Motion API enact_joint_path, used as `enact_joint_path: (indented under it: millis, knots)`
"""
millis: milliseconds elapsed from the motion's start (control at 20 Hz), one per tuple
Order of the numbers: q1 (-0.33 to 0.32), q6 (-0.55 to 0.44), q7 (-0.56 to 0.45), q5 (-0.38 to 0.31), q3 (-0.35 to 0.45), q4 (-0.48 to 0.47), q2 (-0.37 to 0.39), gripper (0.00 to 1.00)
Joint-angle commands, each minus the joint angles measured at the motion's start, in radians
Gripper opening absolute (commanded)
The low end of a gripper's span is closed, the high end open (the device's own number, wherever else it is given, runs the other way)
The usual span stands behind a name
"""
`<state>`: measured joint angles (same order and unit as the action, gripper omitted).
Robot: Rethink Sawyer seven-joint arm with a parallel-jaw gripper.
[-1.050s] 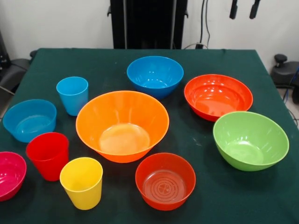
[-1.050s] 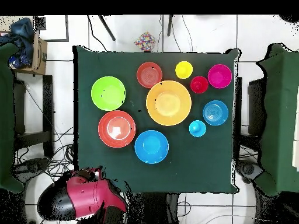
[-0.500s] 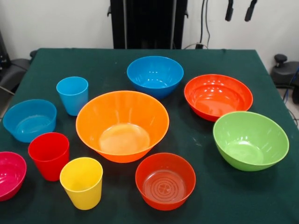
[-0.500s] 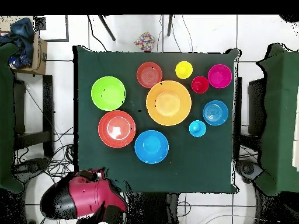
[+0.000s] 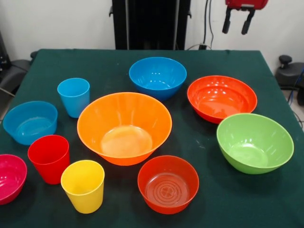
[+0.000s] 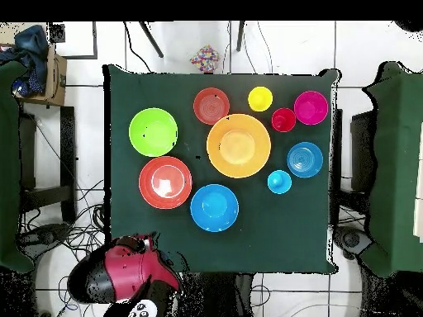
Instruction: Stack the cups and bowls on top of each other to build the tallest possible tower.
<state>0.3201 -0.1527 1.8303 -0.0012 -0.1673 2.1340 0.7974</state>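
All the pieces stand apart on the green table (image 5: 109, 61), none inside another. The largest pale orange bowl (image 5: 124, 127) (image 6: 239, 145) is in the middle. Around it are the blue bowl (image 5: 157, 77), two red-orange bowls (image 5: 222, 98) (image 5: 168, 184), the lime green bowl (image 5: 254, 142), the small light blue bowl (image 5: 30, 121) and the magenta-pink bowl (image 5: 9, 178). The light blue cup (image 5: 74, 96), red cup (image 5: 49, 158) and yellow cup (image 5: 83, 185) stand upright at the left. My gripper (image 5: 236, 26) hangs open and empty beyond the table's far right corner, well above everything.
In the overhead view my red arm (image 6: 124, 276) sits off the table's near left corner. Cables lie on the tiled floor there, and a box (image 6: 51, 74) rests on a side stand at the upper left. Dark furniture flanks the table (image 6: 273, 239).
The gripper has come lower and a little leftward in the front view, so its red wrist now shows. In the overhead view the arm shifted slightly right. No cup or bowl moved.
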Motion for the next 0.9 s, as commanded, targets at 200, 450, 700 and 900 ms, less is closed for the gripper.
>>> enact_joint_path:
  millis: [200, 450, 700, 900]
  knots:
    - [0.011, 0.153, 0.116, -0.059, 0.0, -0.05, -0.165, 1.0]
    - [0.005, 0.228, 0.105, -0.08, -0.022, -0.055, -0.235, 1.0]
    - [-0.036, 0.269, 0.091, -0.123, -0.013, -0.031, -0.24, 1.0]
    - [-0.068, 0.3, 0.088, -0.172, -0.012, -0.002, -0.232, 1.0]
